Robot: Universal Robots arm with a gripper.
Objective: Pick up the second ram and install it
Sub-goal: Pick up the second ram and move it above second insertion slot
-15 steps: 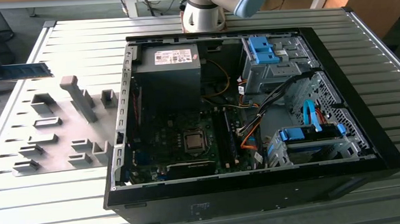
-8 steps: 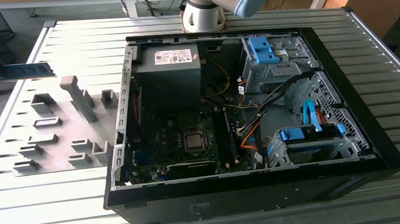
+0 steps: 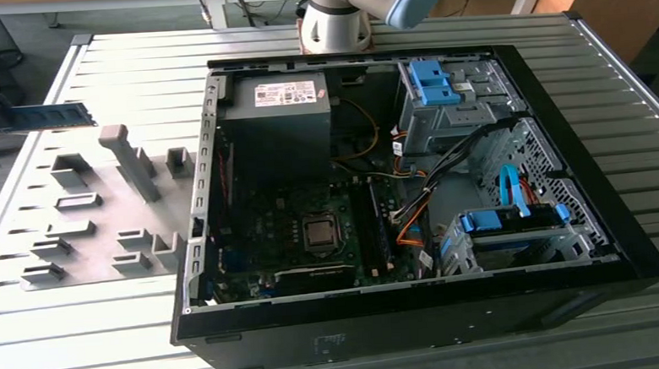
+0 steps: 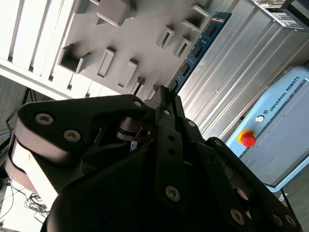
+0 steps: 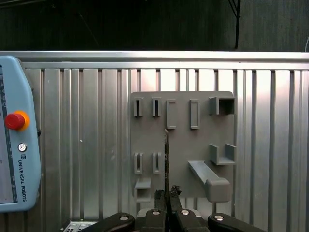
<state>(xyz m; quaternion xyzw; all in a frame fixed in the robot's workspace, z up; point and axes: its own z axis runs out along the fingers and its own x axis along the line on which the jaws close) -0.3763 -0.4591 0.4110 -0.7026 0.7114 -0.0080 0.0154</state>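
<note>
The second ram [image 3: 35, 118], a slim blue-green stick, hangs in the air at the exterior view's far left, above the table beside the grey holder plate [image 3: 95, 239]. In the second wrist view the stick [image 4: 198, 48] juts out from my gripper [image 4: 166, 94], whose black fingers are shut on its near end. Seen edge-on in the first wrist view, the stick [image 5: 166, 154] is a thin dark line rising from my gripper [image 5: 167, 193] over the holder plate [image 5: 183, 145].
An open computer case [image 3: 396, 172] lies on the slatted metal table [image 3: 595, 78], its motherboard holding long black slots [image 3: 371, 224]. A light blue teach pendant [image 5: 14, 145] with a red button lies beside the holder plate. The arm's base [image 3: 338, 19] stands behind the case.
</note>
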